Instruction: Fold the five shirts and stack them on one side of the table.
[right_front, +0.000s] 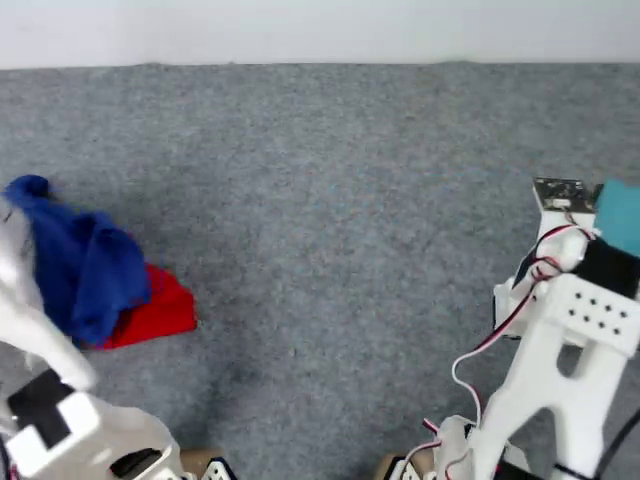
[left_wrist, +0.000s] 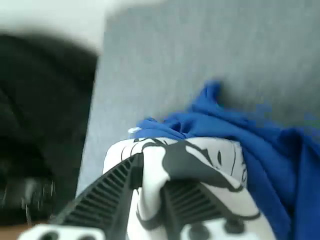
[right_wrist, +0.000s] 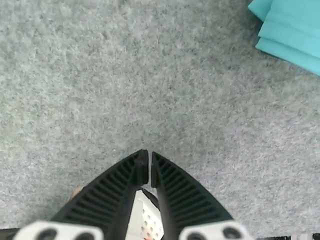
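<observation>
Left edge of the high view: blue shirt (right_front: 85, 265) crumpled over a red shirt (right_front: 160, 310) on the grey table (right_front: 350, 200). Left gripper (left_wrist: 150, 177) clenched on a white printed shirt (left_wrist: 200, 160), touching the blue one. Right side: right gripper (right_wrist: 145, 160) pinched together, grasping nothing, over bare grey surface. Far right edge: teal shirt (right_front: 620, 215), lying in folded layers.

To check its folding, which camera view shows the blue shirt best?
The high view: there the blue shirt lies bunched over a red shirt. The left wrist view shows part of it behind the white shirt. The right wrist view faces a teal shirt.
</observation>
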